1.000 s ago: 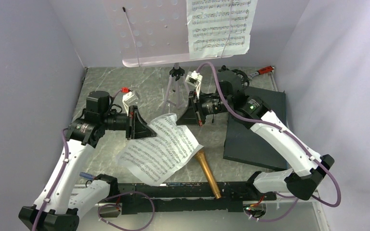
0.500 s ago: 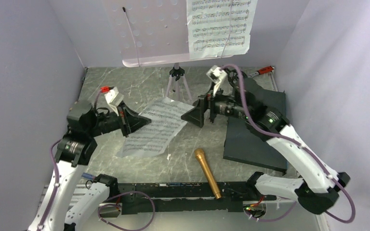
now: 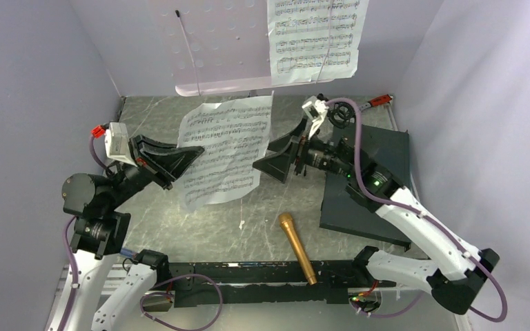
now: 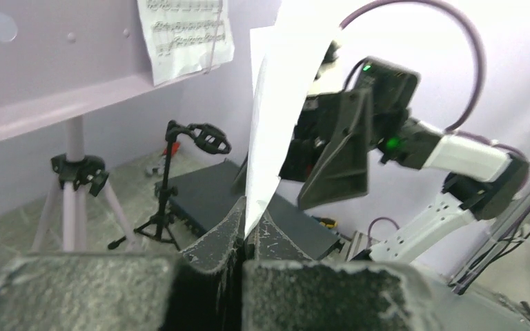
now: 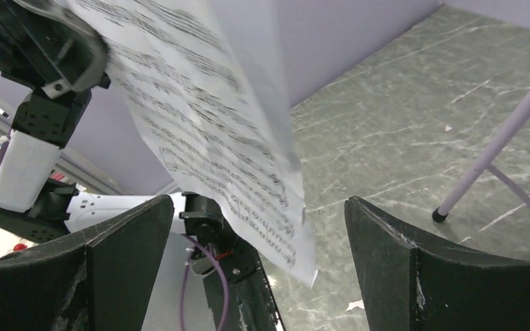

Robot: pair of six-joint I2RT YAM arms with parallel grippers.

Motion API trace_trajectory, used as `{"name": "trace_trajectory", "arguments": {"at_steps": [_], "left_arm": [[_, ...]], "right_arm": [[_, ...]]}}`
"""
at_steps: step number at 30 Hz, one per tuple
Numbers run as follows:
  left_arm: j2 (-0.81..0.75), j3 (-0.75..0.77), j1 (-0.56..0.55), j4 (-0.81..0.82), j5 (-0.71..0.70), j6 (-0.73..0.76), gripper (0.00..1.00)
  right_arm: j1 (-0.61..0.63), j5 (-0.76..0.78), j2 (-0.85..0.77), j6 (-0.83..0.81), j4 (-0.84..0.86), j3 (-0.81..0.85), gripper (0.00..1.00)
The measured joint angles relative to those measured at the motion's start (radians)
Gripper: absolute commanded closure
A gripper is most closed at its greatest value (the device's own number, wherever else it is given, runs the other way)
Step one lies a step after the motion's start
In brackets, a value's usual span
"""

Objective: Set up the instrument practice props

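My left gripper (image 3: pixel 192 153) is shut on the left edge of a white music sheet (image 3: pixel 228 148) and holds it upright above the table, below the lilac music stand (image 3: pixel 214 48). In the left wrist view the sheet (image 4: pixel 276 117) rises edge-on from the shut gripper (image 4: pixel 243 238). My right gripper (image 3: pixel 276 158) stands open just right of the sheet, apart from it; the sheet (image 5: pixel 207 117) hangs before the open gripper (image 5: pixel 259 265). A second sheet (image 3: pixel 314 38) rests on the stand. The gold microphone (image 3: pixel 297 247) lies on the table. The black mic stand (image 3: pixel 338 114) stands at the back right.
A dark grey slab (image 3: pixel 366 200) lies on the right under my right arm. A red-handled wrench (image 3: pixel 379 101) sits at the back right corner. The music stand's tripod legs (image 4: pixel 76 186) stand mid-back. Lilac walls enclose three sides.
The left gripper closed on the sheet and lifted it higher and turned it upright. The right gripper opened, let go of the sheet and stayed beside it.
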Motion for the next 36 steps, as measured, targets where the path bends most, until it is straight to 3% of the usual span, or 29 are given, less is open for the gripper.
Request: {"name": "trace_trajectory", "arguments": {"at_steps": [7, 12, 19, 22, 24, 27, 29, 32, 36], "left_arm": [[0.036, -0.013, 0.000, 0.175, 0.022, -0.145, 0.97], [0.035, -0.031, 0.000, 0.224, 0.022, -0.197, 0.97], [0.053, -0.066, 0.000, 0.263, 0.022, -0.234, 0.96], [0.062, -0.066, 0.000, 0.256, 0.023, -0.239, 0.79], [0.061, -0.066, 0.000, 0.243, 0.022, -0.232, 0.65], [0.056, -0.066, 0.000, 0.212, 0.018, -0.216, 0.34], [0.052, -0.066, 0.000, 0.188, 0.013, -0.204, 0.20], [0.045, -0.066, 0.000, 0.142, 0.009, -0.177, 0.07], [0.042, -0.053, 0.000, 0.032, -0.004, -0.105, 0.07]], "right_arm": [[0.000, -0.117, 0.094, 0.059, 0.156, -0.014, 0.10], [0.000, -0.216, 0.113, 0.109, 0.304, -0.014, 0.28], [0.005, -0.309, 0.142, 0.162, 0.420, 0.019, 0.82], [0.008, -0.322, 0.147, 0.162, 0.414, 0.033, 1.00], [0.008, -0.319, 0.147, 0.153, 0.394, 0.040, 1.00], [0.008, -0.301, 0.146, 0.129, 0.350, 0.057, 1.00], [0.008, -0.285, 0.144, 0.105, 0.306, 0.075, 1.00], [0.008, -0.248, 0.136, 0.063, 0.237, 0.098, 1.00], [0.008, -0.179, 0.111, -0.004, 0.117, 0.137, 1.00]]}}
